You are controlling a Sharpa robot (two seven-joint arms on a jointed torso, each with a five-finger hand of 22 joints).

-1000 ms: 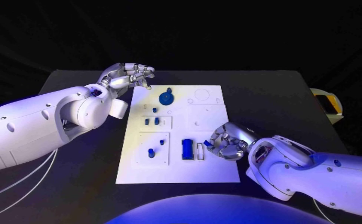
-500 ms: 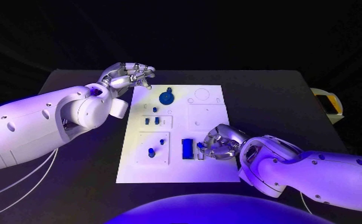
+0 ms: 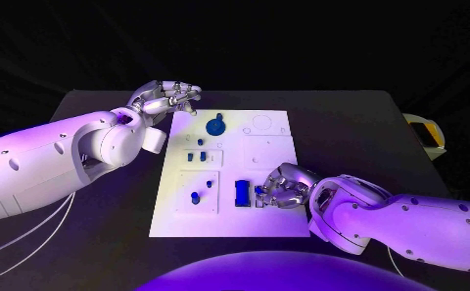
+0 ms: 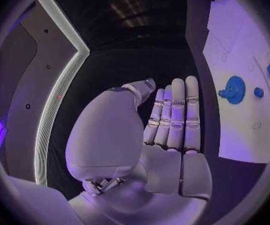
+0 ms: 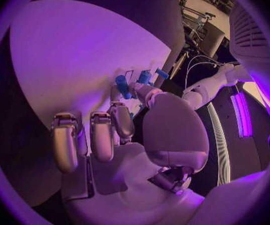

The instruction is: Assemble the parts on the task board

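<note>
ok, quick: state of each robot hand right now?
Left robot hand: holds nothing, fingers straight together, beside the task board.
Right robot hand: pinching a small blue part over the board.

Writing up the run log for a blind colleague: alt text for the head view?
The right hand hovers over the white task board beside a long blue part, a small blue piece at its fingers. The left hand hovers curled by the board's far left corner, near a round blue part; smaller blue parts dot the left side.
</note>
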